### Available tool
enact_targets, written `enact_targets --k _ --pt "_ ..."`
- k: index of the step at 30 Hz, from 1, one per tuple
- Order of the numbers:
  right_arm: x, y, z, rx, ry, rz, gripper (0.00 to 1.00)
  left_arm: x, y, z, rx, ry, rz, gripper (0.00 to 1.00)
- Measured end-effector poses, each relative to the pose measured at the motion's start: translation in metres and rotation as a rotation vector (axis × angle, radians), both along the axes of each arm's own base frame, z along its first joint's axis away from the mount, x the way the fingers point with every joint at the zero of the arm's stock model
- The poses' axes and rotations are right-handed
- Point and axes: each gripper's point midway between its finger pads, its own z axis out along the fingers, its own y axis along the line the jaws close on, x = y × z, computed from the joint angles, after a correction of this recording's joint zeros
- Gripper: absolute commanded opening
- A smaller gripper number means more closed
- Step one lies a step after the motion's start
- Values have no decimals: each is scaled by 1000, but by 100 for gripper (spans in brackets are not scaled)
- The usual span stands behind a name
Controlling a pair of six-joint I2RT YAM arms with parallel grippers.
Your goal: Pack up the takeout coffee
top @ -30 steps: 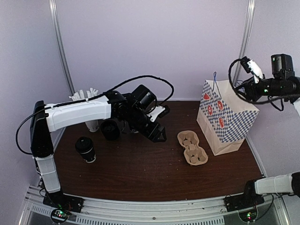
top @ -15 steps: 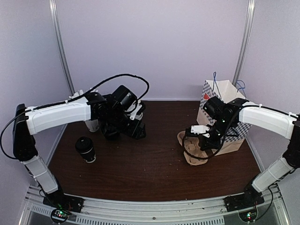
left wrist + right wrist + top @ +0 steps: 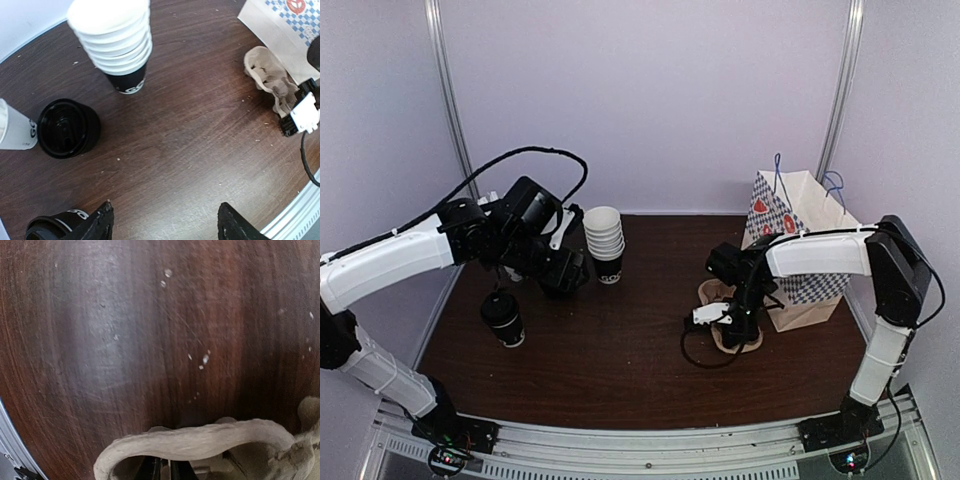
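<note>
The takeout coffee (image 3: 503, 318), white above, black below, with a black dome lid, stands at the table's left front; its lid shows at the bottom left of the left wrist view (image 3: 54, 228). My left gripper (image 3: 565, 272) hangs open and empty over bare table (image 3: 167, 227), right of and behind the coffee. My right gripper (image 3: 732, 322) is down at the brown pulp cup carrier (image 3: 712, 292) and is shut on its near rim (image 3: 200, 440), its own fingertips (image 3: 167, 471) pinched close under that rim.
A checkered paper bag (image 3: 800, 245) stands open right of the carrier. A stack of lidless white cups (image 3: 603, 243) stands at the back centre. In the left wrist view a stack of black lids (image 3: 67, 127) and a white cup (image 3: 12, 131) lie left.
My left arm has drawn back to the left, uncovering the cup stack. My right arm has come down from beside the bag to the carrier and closed on its rim.
</note>
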Motion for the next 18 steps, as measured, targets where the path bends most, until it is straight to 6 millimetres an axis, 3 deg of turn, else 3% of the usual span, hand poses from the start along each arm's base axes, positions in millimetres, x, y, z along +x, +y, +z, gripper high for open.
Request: enact_targets --k 4,13,18 --pt "-11 21 -3 4 -3 73 10 2 19 -3 17 -9 39 72" --pt "-18 111 4 87 -15 243 11 0 44 -8 35 -17 85 73" --pt "-22 148 12 149 -1 287 11 -5 56 -6 44 -28 102 73"
